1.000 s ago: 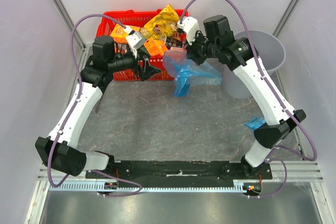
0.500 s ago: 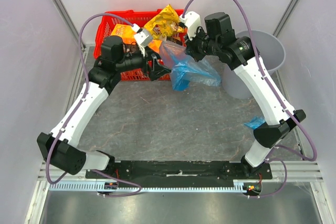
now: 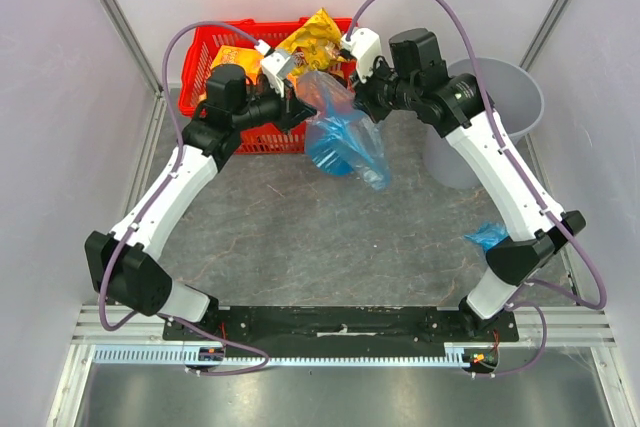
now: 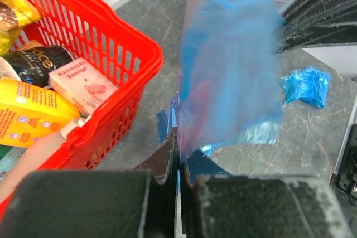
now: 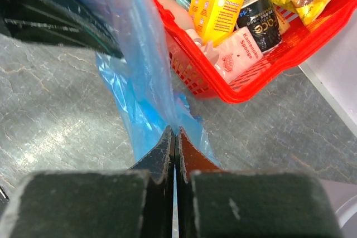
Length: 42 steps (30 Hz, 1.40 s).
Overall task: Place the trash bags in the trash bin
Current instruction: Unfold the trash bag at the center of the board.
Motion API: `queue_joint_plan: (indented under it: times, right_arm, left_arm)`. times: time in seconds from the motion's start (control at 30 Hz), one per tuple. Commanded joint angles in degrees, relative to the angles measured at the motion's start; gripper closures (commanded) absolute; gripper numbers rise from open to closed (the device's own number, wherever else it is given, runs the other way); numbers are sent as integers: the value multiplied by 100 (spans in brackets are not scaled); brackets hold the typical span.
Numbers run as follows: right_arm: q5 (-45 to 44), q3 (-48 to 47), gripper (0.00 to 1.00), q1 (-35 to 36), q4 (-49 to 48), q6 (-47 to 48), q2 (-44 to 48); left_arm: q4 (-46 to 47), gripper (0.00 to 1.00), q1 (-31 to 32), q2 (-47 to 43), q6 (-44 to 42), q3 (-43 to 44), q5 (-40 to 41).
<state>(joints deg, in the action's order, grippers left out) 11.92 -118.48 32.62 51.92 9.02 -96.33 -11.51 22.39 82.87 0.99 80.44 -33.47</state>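
Note:
A large translucent blue trash bag (image 3: 345, 137) hangs above the table between my two grippers, just in front of the red basket. My left gripper (image 3: 303, 107) is shut on the bag's left edge; in the left wrist view the film (image 4: 228, 76) rises from the closed fingertips (image 4: 179, 137). My right gripper (image 3: 360, 97) is shut on the bag's right edge, and the blue film (image 5: 139, 82) runs up from its tips (image 5: 175, 132). A second, small crumpled trash bag (image 3: 487, 235) lies on the table beside the right arm. The grey trash bin (image 3: 522, 87) stands at the far right.
The red mesh basket (image 3: 215, 42) at the back holds snack packets, a yellow packet (image 3: 315, 39) sticking up, boxes and a dark tub (image 5: 262, 18). Grey walls with metal posts close in both sides. The small blue bundle (image 4: 305, 85) also shows in the left wrist view.
My left gripper moved right to the bag and shut on its edge. The bag, earlier spread low toward the right, now hangs bunched between both grippers. The right gripper barely moved.

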Motion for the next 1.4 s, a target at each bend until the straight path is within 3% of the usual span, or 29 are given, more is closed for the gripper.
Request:
queue_joint_plan:
  times: [0.0,0.67,0.93,1.07,1.2,1.37]
  right_arm:
    - [-181,96,100,-10,-130,197,361]
    - [-1157,501,100,-98,37,452,800]
    - [-1395,475,100,-291,125,487,809]
    - [-676,448,100,-449,152,513,853]
    - [842,185,100,-502,519,653,731]
    - [2286,-184,100,-502,977,996,572]
  left_arm:
    - [79,98,-121,-192,-282,410,8]
    - [-378,98,-402,-245,-627,964,-80]
    - [-800,98,-534,-307,-1145,1061,-432]
    - [-844,98,-552,-315,-1128,1017,-677]
    - [-757,98,-552,-228,-935,1052,-976]
    - [-581,98,-552,-113,-698,1149,-566]
